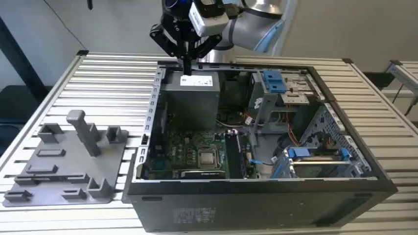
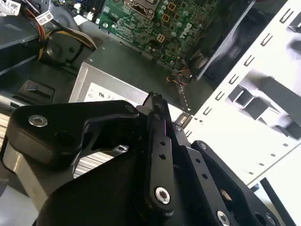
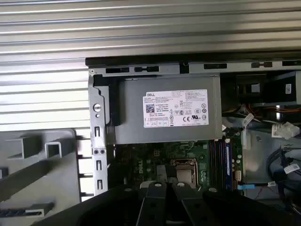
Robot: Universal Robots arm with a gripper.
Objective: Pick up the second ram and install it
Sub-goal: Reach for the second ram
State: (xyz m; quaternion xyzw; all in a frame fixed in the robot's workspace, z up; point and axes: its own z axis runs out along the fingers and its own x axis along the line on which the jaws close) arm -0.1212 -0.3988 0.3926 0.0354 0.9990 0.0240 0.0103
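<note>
My gripper (image 1: pixel 187 67) hangs over the back of the open computer case (image 1: pixel 261 188), just above the grey power supply (image 1: pixel 189 95). Its black fingers (image 2: pixel 157 113) are pressed together, shut, and I see nothing between them. Two thin dark strips stand on edge in the memory slots (image 1: pixel 239 155) beside the processor socket (image 1: pixel 207 157); I cannot tell which of them is the second ram. In the first wrist view those slots (image 3: pixel 220 160) appear below the power supply (image 3: pixel 164 113). The grey holder tray (image 1: pixel 65 161) sits outside the case at the exterior view's left.
The case rests on a slatted metal table (image 1: pixel 111 78). Blue drive-bay clips (image 1: pixel 274 81) and a drive cage (image 1: pixel 313 156) fill the case's side at the exterior view's right. Loose cables (image 1: pixel 251 120) run past the motherboard (image 1: pixel 186 147). Upright posts (image 1: pixel 81 129) rise from the tray.
</note>
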